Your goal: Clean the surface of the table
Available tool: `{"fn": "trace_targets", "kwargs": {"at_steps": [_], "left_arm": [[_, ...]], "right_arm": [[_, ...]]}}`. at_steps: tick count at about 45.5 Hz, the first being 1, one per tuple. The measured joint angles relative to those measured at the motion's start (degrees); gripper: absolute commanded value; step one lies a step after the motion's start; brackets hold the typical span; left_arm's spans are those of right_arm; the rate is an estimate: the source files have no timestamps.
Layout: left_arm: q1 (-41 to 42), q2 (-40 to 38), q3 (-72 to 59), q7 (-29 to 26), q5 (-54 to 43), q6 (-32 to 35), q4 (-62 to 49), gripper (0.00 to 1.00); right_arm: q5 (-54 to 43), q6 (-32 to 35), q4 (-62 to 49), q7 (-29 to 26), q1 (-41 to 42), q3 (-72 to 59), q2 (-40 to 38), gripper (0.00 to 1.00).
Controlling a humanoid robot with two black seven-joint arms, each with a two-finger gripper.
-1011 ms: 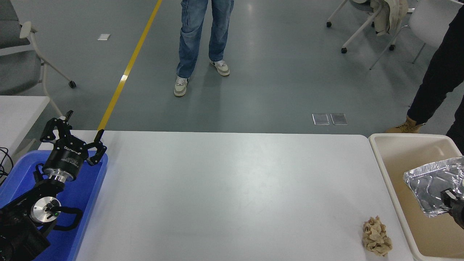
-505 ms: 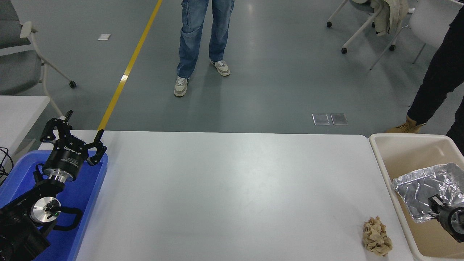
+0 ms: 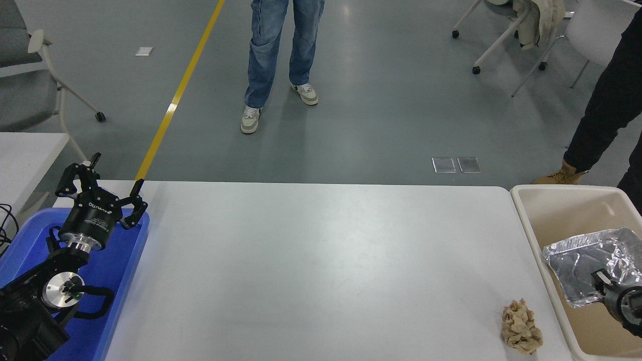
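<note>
matt white table surface (image 3: 321,260), crinkled shiny foil tray (image 3: 589,263)

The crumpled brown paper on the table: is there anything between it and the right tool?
Only the beige bin's near wall separates them. The right tool is inside the bin at the foil tray; the crumpled brown paper lies outside on the table surface.

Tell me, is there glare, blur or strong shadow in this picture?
Head view: sharp overall, with even, soft light. The foil tray in the beige bin shows bright specular glints. The table has only a mild sheen and faint shadows, one beside the crumpled paper. No motion blur is visible.
</note>
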Motion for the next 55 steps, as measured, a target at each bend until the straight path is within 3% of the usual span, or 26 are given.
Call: {"fn": "trace_targets", "kwargs": {"at_steps": [7, 18, 55], "left_arm": [[0.0, 0.0, 0.0, 0.0, 0.0, 0.0, 0.0, 1.0], [0.0, 0.0, 0.0, 0.0, 0.0, 0.0, 0.0, 1.0], [0.0, 0.0, 0.0, 0.0, 0.0, 0.0, 0.0, 1.0]], "right_arm": [[0.0, -0.9, 0.0, 0.0, 0.0, 0.0, 0.0, 0.67], [1.8, -1.8, 0.0, 0.1, 0.4, 0.3, -0.2, 0.96], [14.7, -2.9, 0.4, 0.7, 13.1, 0.7, -8.1, 0.98]]}}
